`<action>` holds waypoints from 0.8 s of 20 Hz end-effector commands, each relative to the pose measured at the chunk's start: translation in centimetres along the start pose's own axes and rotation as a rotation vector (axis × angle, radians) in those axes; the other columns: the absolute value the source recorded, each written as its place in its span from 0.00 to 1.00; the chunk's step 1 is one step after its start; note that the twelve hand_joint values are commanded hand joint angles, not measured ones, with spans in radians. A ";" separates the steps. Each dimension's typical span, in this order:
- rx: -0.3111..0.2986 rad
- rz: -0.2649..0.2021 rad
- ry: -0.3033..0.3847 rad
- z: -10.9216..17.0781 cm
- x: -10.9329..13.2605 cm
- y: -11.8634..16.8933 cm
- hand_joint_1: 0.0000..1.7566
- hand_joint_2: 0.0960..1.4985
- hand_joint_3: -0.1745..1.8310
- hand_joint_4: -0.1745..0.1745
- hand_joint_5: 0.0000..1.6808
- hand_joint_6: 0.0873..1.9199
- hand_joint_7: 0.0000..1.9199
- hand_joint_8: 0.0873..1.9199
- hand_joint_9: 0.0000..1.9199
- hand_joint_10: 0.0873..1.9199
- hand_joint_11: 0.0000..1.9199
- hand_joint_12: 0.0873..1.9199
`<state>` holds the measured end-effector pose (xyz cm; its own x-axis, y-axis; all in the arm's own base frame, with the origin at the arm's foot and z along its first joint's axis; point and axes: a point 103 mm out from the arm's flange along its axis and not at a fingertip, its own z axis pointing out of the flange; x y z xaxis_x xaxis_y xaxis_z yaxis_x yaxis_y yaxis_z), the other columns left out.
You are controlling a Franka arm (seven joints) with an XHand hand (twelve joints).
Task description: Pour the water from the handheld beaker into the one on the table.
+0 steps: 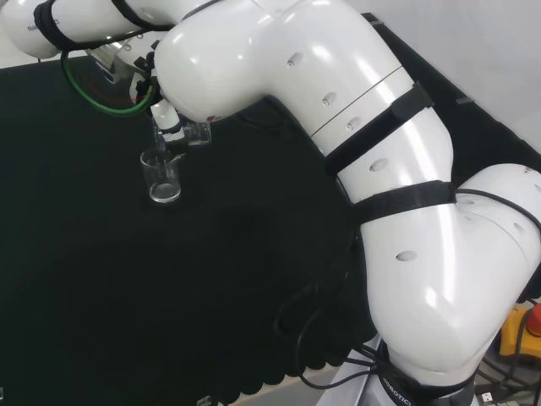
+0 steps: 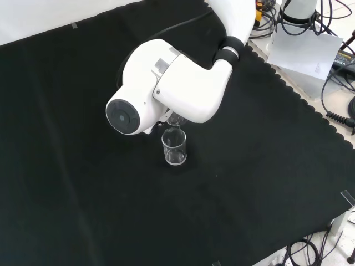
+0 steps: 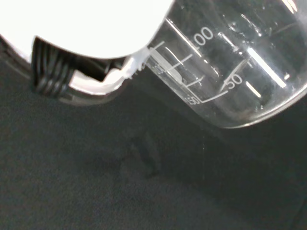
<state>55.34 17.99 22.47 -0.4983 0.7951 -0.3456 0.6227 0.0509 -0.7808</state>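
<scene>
**Held beaker tipped over the standing one**

Closest to the wrist camera, the held beaker (image 3: pixel 240 67) looms large and tilted, its printed scale lines clear on the glass and its base toward the black cloth (image 3: pixel 120 182). A white, blurred part of the hand (image 3: pixel 91 33) covers its side, with a black ribbed piece beside it; the fingers' curl around the glass cannot be made out there.

In the head view the hand (image 1: pixel 165 118) sits just above the table beaker (image 1: pixel 161 177), partly hidden by the arm's white link (image 1: pixel 279 76). A clear vessel edge shows beside the fingers, tipped toward the standing beaker.

In the front view the table beaker (image 2: pixel 174 147) stands upright near the middle of the bench, well away from every edge. The held beaker (image 2: pixel 176 120) peeks out directly above its rim, under the link.
</scene>
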 end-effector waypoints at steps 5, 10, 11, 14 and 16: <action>-0.009 0.000 -0.005 -0.3 0.1 -0.2 0.74 0.38 0.44 0.00 0.74 0.35 0.67 0.34 0.87 0.00 0.62 0.42; -0.015 0.000 -0.006 -0.4 0.2 -0.3 0.74 0.38 0.44 0.00 0.74 0.35 0.67 0.34 0.87 0.00 0.62 0.41; -0.017 -0.001 -0.007 -0.5 0.4 -0.2 0.74 0.38 0.44 0.00 0.74 0.35 0.67 0.34 0.87 0.00 0.62 0.41; -0.028 -0.006 -0.007 -0.8 0.6 -0.4 0.74 0.38 0.44 0.00 0.74 0.35 0.67 0.34 0.87 0.00 0.62 0.41; -0.020 0.009 0.015 -0.6 0.1 -0.5 0.74 0.38 0.44 0.00 0.74 0.35 0.67 0.34 0.87 0.00 0.62 0.41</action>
<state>55.34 18.62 22.97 -0.5022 0.7920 -0.3471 0.6352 0.0654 -0.7696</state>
